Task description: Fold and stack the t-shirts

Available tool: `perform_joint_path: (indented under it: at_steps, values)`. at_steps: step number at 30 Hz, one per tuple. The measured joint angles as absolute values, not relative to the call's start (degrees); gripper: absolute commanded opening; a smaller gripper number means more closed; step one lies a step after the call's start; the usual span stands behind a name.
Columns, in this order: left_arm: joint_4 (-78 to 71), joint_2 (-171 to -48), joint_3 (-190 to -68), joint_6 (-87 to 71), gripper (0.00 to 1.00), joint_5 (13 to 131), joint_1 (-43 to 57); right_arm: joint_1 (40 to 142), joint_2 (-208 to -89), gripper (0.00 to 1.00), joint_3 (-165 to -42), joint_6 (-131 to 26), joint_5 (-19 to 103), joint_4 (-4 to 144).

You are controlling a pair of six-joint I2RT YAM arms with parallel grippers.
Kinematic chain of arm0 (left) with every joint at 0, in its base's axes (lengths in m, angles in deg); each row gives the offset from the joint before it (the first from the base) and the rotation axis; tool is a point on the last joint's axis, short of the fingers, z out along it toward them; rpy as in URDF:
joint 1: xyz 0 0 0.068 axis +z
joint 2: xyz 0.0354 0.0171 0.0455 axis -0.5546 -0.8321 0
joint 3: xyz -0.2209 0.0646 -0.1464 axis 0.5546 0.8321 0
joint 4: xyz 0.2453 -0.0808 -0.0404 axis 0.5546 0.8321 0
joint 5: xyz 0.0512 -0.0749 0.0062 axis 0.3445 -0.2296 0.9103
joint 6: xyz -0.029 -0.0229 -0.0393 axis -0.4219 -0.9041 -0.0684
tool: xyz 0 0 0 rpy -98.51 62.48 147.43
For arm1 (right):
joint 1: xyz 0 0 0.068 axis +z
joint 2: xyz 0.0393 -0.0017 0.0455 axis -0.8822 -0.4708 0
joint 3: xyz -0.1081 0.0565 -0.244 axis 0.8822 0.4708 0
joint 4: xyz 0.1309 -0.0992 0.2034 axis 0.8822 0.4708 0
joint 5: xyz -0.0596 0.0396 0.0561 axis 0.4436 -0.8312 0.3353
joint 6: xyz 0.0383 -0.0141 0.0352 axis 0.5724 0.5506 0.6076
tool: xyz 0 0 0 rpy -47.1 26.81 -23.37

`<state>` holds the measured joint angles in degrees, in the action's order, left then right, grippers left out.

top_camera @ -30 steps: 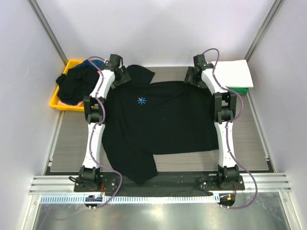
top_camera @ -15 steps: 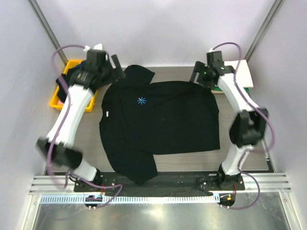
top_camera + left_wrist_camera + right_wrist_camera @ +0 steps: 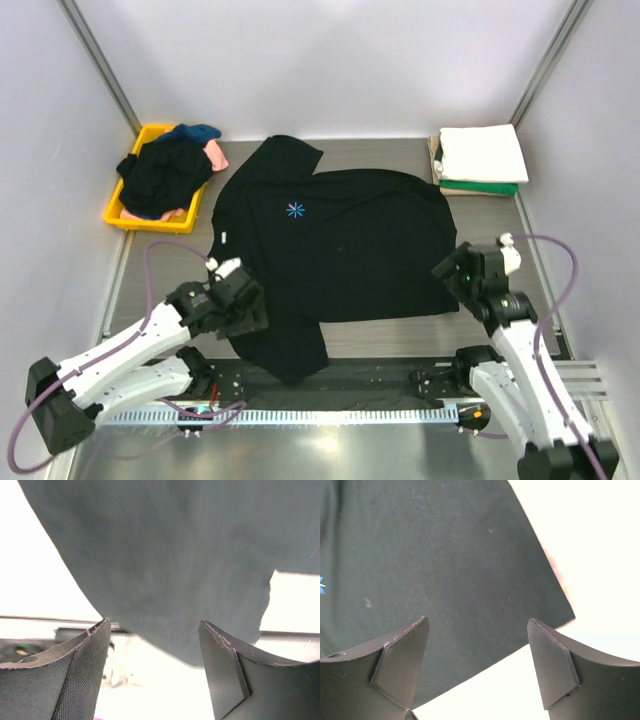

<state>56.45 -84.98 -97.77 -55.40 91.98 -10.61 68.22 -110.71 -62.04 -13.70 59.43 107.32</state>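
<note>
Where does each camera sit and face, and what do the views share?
Top external: above and behind the bases, looking down on the table; both arms show.
Left wrist: on the left arm, facing the black t-shirt past the open left gripper.
Right wrist: on the right arm, facing that shirt's corner past the open right gripper.
Shared: the black t-shirt, in all three.

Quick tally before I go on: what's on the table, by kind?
Large black cloth t-shirt, spread flat: 1
Folded stack of shirts, white over green: 1
Yellow plastic tray: 1
Heap of crumpled cloth in it: 1
Total: 4
</note>
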Motion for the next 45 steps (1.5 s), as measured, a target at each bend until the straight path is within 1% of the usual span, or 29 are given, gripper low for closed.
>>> perform_joint_path:
  at_steps: [3,4,7,13,17,24,26,27,28,29,30,31,32,33,34,35,36,37,41,45]
  values:
    - [56.4,-83.1,-94.2,-63.2,0.71,92.5,-19.8,68.2,-99.2,0.86,-55.3,-7.3,59.8,109.2]
    - [56.1,-83.0,-93.1,-66.5,0.71,93.0,-23.5,68.1,-97.1,0.85,-53.9,-5.6,59.8,109.2]
    - [54.4,-83.7,-90.5,-73.1,0.71,93.9,-30.6,68.1,-96.6,0.85,-50.6,-2.2,59.7,109.1]
    - [49.9,-88.0,-86.5,-79.3,0.72,96.7,-32.6,68.1,-101.7,0.85,-48.4,0.0,60.7,108.8]
    - [48.0,-88.5,-85.3,-80.7,0.72,98.9,-32.5,68.1,-103.1,0.84,-48.1,0.8,62.2,108.3]
    - [44.5,-87.9,-82.9,-80.5,0.69,100.1,-29.7,68.1,-108.8,0.73,-45.8,1.2,63.4,102.7]
    - [43.9,-87.6,-82.7,-80.4,0.69,100.0,-28.6,68.1,-110.4,0.63,-45.8,1.0,63.7,100.8]
    - [43.5,-87.4,-82.6,-80.2,0.67,100.0,-28.2,68.1,-111.3,0.56,-45.8,0.9,63.8,100.0]
    - [43.2,-87.4,-82.5,-80.2,0.62,100.1,-27.9,68.1,-112.1,0.37,-45.7,0.8,63.8,99.0]
    - [42.8,-87.3,-82.4,-80.2,0.59,100.2,-27.6,68.1,-112.7,0.27,-45.6,0.5,63.9,98.5]
    - [42.4,-87.3,-82.2,-80.2,0.49,100.4,-27.5,68.1,-113.2,0.2,-45.4,0.4,63.9,98.2]
    - [42.1,-87.3,-82.1,-80.3,0.44,100.5,-27.4,68.1,-113.5,0.1,-45.4,0.5,64.1,98.0]
    - [41.5,-87.3,-81.6,-80.2,0.38,100.8,-27.3,68.1,-113.6,0.07,-45.3,0.4,64.1,97.6]
    - [41.2,-87.3,-81.4,-80.1,0.27,101.0,-27.3,68.1,-113.5,0.05,-45.1,0.5,64.0,97.6]
    - [40.5,-87.3,-81.1,-80.3,0.21,101.2,-27.3,68.1,-113.1,0.03,-44.8,0.6,64.0,97.5]
    - [40.0,-87.3,-80.8,-80.3,0.15,101.6,-27.2,68.1,-112.5,0.02,-44.5,0.6,63.8,97.5]
    - [39.8,-87.3,-80.8,-80.2,0.05,101.8,-27.1,68.1,-111.7,0.01,-44.3,0.6,63.6,97.6]
    - [39.5,-87.3,-80.6,-80.3,0.0,102.1,-27.1,68.1,-110.8,0.01,-44.1,0.7,63.4,97.9]
    - [40.3,-86.1,-80.5,-79.7,0.0,103.0,-27.0,68.1,-106.2,0.01,-43.9,0.6,62.6,100.0]
    - [45.7,-82.8,-83.4,-78.6,0.0,104.1,-27.0,68.1,-101.0,0.01,-44.4,0.5,62.1,104.4]
